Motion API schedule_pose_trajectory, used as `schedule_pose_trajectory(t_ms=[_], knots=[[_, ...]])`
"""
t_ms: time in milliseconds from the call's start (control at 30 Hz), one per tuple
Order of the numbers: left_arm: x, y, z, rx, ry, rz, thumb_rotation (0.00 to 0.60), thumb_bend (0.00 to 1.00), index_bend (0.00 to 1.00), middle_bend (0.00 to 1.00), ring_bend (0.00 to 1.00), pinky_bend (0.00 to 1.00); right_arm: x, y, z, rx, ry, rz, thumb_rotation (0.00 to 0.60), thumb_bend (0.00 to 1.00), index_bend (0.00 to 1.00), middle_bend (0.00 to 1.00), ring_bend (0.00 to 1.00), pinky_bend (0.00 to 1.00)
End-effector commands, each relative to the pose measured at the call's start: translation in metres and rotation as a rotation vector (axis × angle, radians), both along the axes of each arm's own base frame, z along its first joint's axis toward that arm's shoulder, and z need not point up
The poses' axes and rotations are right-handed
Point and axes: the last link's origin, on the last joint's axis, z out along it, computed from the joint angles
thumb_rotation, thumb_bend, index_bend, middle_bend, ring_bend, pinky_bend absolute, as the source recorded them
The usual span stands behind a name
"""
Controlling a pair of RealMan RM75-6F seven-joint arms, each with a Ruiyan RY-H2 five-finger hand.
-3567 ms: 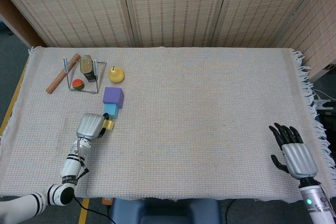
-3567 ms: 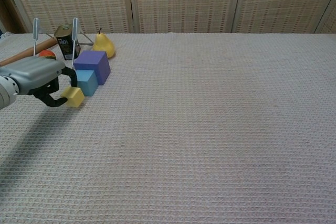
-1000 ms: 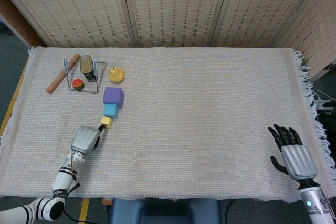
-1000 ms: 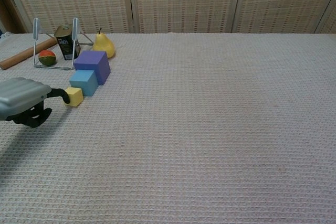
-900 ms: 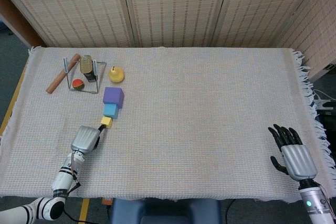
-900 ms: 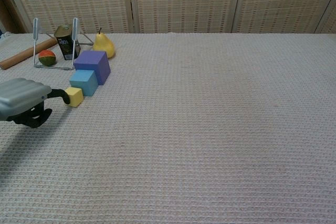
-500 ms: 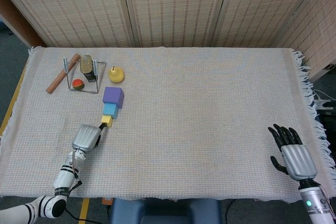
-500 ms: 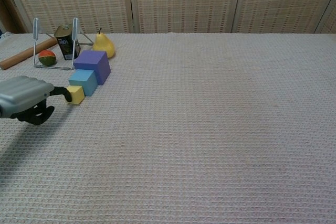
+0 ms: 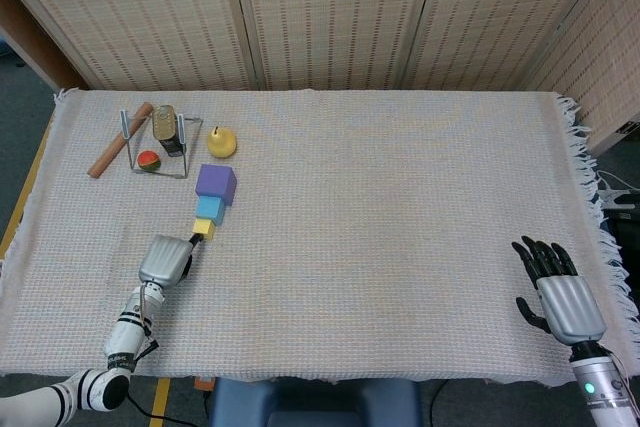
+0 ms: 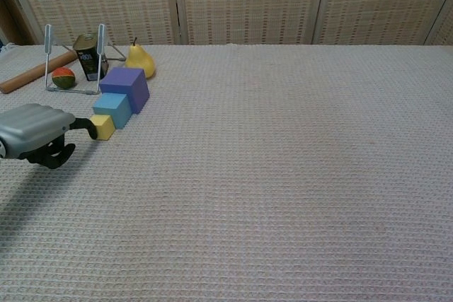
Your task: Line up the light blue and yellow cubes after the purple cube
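the purple cube (image 9: 216, 184), light blue cube (image 9: 210, 210) and yellow cube (image 9: 203, 229) sit in a touching row on the woven cloth (image 9: 400, 197), running toward 7 o'clock. the left hand (image 9: 165, 259) lies at the row's 7 o'clock end, one fingertip (image 10: 90, 129) touching the yellow cube, other fingers curled under. the right hand (image 9: 557, 292) rests at 4 o'clock, fingers spread, holding nothing.
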Motion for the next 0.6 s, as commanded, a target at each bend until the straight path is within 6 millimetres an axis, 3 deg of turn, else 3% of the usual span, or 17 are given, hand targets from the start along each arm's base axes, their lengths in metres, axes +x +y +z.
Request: schedule_pose_trajectory(t_ms=[33, 600], knots=[[-0.0002, 0.0, -0.0003, 0.001, 0.002, 0.0, 0.6, 0.65, 0.25, 1.0, 1.0, 1.0, 0.0001, 0.0, 0.0, 0.0, 0.0, 0.001, 0.6, 0.13, 0.0, 0.0, 0.0, 0.0], [0.002, -0.0065, -0.0038, -0.011, 0.002, -0.017, 0.6, 0.65, 0.25, 1.0, 1.0, 1.0, 0.0009, 0.001, 0.0008, 0.0, -0.002, 0.004, 0.6, 0.13, 0.0, 0.0, 0.0, 0.0]])
